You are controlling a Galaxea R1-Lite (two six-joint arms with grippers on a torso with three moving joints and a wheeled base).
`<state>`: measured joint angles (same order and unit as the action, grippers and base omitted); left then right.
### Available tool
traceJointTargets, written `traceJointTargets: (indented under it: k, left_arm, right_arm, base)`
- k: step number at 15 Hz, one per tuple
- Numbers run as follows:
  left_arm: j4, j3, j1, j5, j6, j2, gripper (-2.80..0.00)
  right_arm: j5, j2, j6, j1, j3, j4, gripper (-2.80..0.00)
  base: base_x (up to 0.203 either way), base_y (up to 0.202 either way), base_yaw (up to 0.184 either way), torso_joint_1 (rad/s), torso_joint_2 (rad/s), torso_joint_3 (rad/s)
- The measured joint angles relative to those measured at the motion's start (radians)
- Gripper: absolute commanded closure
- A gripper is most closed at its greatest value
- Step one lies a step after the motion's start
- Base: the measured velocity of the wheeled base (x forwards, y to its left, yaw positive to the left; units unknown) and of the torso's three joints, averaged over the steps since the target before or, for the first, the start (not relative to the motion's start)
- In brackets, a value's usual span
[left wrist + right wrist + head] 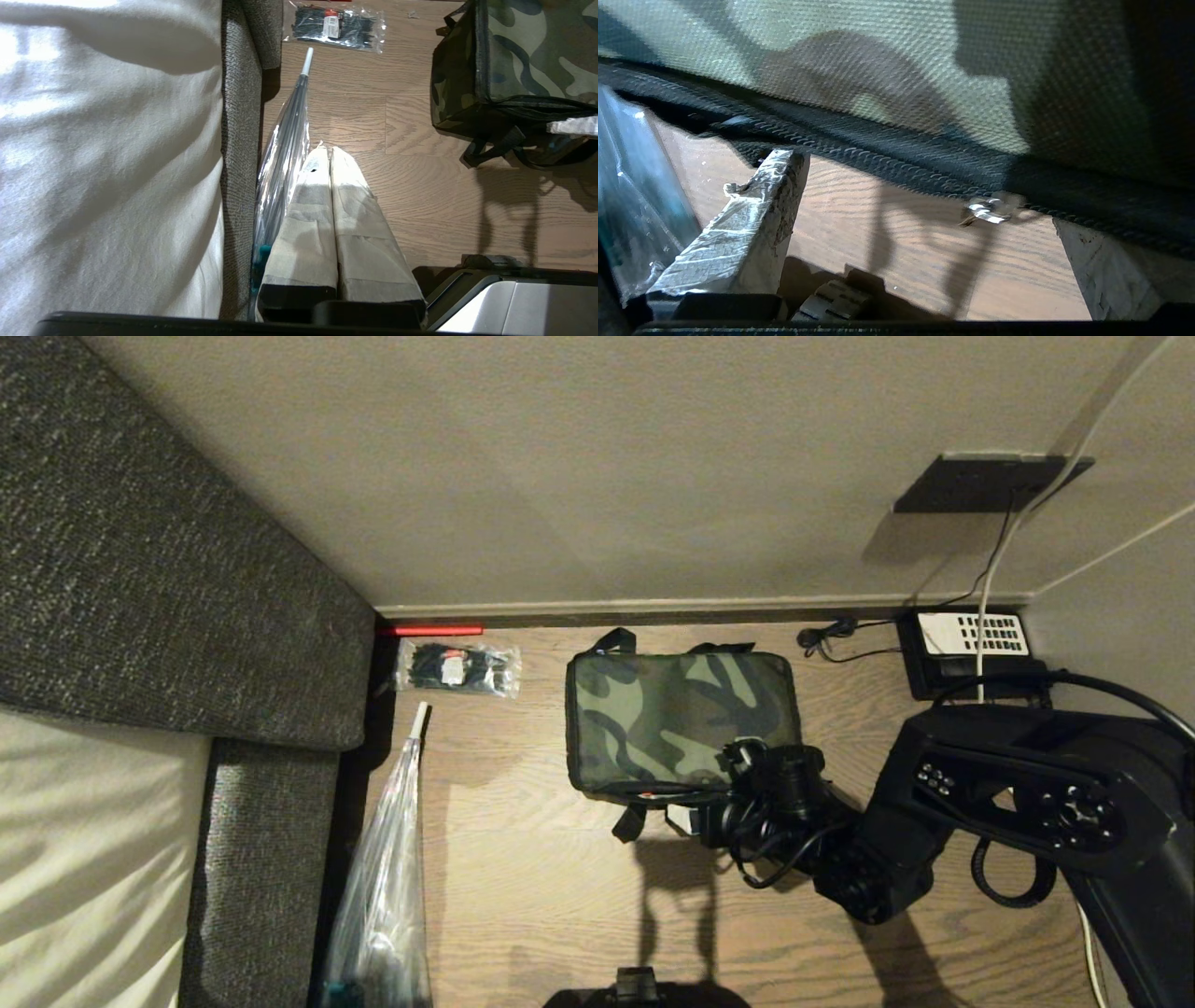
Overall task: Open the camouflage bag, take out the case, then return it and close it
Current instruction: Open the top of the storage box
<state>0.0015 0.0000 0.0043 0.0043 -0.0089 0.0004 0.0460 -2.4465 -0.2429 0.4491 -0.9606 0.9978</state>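
At near right corner of boxy green-black camouflage fabric bag [681, 719] on the wood floor [523, 859]: right claw [695, 814] wide open, empty.
Bag zipped; centre small silver zipper pull [987, 211] between pads, close, drag along track. Left claw [331, 161] shut, parked.

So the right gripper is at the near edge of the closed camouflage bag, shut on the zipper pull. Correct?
Not quite. The right gripper is at the near edge of the closed bag, but it is open: in the right wrist view its taped fingers stand wide apart, with the zipper pull lying free between them, not gripped.
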Motion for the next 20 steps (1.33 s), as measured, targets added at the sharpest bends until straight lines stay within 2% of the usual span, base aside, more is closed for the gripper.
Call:
traceJointTargets:
  k: [1, 2, 8, 13, 20]
  left_arm:
    - [0.0, 0.0, 0.0, 0.0, 0.0, 0.0, 0.0]
    - [0.0, 0.0, 0.0, 0.0, 0.0, 0.0, 0.0]
    - [0.0, 0.0, 0.0, 0.0, 0.0, 0.0, 0.0]
    - [0.0, 0.0, 0.0, 0.0, 0.0, 0.0, 0.0]
    - [0.0, 0.0, 0.0, 0.0, 0.0, 0.0, 0.0]
  right_arm:
    - [0.0, -0.005, 0.0, 0.0, -0.001, 0.001, -2.8]
    - [-0.001, -0.009, 0.0, 0.0, -0.001, 0.002, 0.0]
    - [-0.035, -0.032, 0.034, -0.004, 0.003, 0.037, 0.0]
    - [-0.036, -0.065, 0.096, -0.006, 0.003, 0.172, 0.0]
    - [-0.026, -0.063, 0.158, -0.014, 0.048, 0.17, 0.0]
  base:
    - [0.0, 0.0, 0.0, 0.0, 0.0, 0.0]
    - [0.0, 0.0, 0.0, 0.0, 0.0, 0.0]
    - [0.0, 0.0, 0.0, 0.0, 0.0, 0.0]
    - [0.0, 0.0, 0.0, 0.0, 0.0, 0.0]
    - [0.0, 0.0, 0.0, 0.0, 0.0, 0.0]
